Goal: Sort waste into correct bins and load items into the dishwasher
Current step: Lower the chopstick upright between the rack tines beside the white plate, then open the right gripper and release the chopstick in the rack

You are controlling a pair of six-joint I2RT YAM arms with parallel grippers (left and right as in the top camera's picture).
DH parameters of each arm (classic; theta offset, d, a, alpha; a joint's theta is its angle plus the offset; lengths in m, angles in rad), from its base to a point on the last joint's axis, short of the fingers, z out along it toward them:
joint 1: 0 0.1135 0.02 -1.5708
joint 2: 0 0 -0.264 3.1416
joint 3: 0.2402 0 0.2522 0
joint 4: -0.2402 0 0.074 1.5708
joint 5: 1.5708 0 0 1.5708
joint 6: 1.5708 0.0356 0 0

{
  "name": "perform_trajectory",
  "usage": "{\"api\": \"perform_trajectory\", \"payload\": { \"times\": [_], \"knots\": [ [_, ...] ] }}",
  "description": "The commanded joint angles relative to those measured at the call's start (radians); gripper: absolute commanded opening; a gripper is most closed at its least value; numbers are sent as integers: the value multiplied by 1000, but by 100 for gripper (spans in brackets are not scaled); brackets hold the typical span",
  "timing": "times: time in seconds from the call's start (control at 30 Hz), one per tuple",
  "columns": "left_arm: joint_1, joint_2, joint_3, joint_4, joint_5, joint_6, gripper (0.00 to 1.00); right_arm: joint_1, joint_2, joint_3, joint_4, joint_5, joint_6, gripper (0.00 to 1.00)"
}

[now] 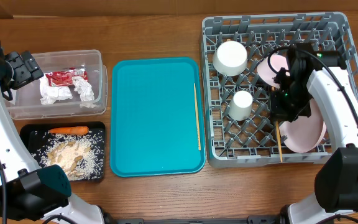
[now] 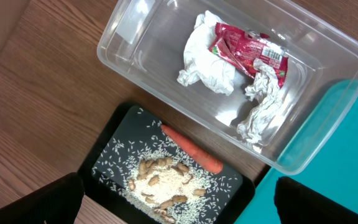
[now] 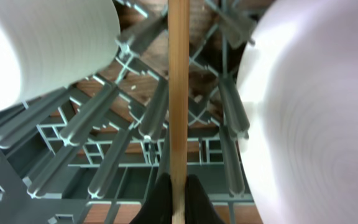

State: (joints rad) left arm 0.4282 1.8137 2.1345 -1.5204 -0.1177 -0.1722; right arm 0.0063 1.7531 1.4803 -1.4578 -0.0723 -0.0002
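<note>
1. Right gripper (image 3: 178, 186): pinched tight on a chopstick (image 3: 178, 74), above the pegs of the rack (image 1: 337, 25).
2. The chopstick runs between the cup (image 3: 42, 50) and the pink plate (image 3: 316, 112). I cannot tell whether it touches either.
3. Step in hand, as I judge it: laying this chopstick in the rack. I would lower it along a channel between pegs, in line with the grid, and let go only once it rests on the bars, since a thin stick could slip through a gap.
4. Left gripper (image 2: 179, 208): jaws wide, holding nothing, above the tub (image 2: 135, 37) and the black tray (image 2: 114, 140).
5. Second chopstick (image 1: 197, 118): lying on the teal tray (image 1: 154, 112), near its right edge, not yet loaded.
</note>
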Motion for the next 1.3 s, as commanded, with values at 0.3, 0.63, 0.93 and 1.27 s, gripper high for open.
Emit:
{"api": "perform_trajectory", "payload": {
  "times": [0.3,0.63,0.93,1.27],
  "knots": [
    [1,-16,21,0,-13,15,100,-6,-23,9,40,-17,-55,4],
    [1,-16,21,0,-13,15,100,-6,-22,-10,122,-16,-61,5],
    [1,-16,21,0,-13,15,100,-6,-21,-68,175,-16,-87,6],
    [1,-16,21,0,-13,15,100,-6,-21,-68,203,1,-87,11]
  ]
}}
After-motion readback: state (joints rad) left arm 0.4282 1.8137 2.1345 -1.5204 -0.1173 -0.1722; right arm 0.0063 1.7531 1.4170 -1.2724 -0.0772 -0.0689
